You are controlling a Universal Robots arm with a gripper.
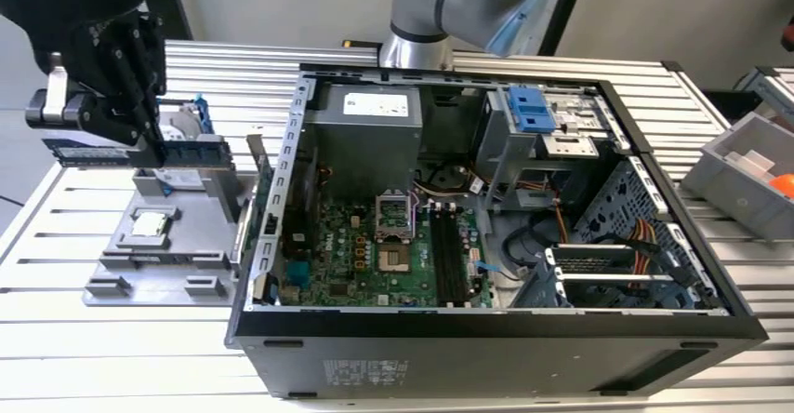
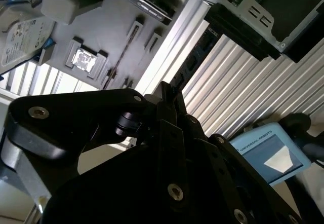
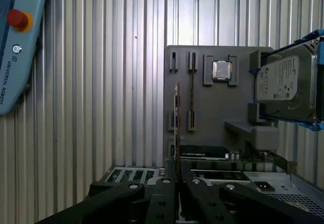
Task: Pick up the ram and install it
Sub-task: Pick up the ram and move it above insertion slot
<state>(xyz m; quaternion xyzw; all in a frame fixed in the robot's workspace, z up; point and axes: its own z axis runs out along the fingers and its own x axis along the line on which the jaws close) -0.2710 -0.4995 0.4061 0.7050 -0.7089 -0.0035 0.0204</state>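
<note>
gripper clamped on the ram, fingers nearly together on its flat faces, likely leaving the contact edge free for a slot. it hangs above the grey tray, beside the case; not installed yet

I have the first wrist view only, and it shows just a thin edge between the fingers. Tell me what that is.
Observer: The exterior view shows it side-on. It is the ram, a long flat stick with black chips, held by the gripper.
Operator: Give me its place relative to the computer.
Observer: It is outside the open case, toward the exterior view's left, above the gray fixture.
Operator: Report the slots.
Observer: The long black slots lie inside the case on the green motherboard, well apart from the ram.
</note>
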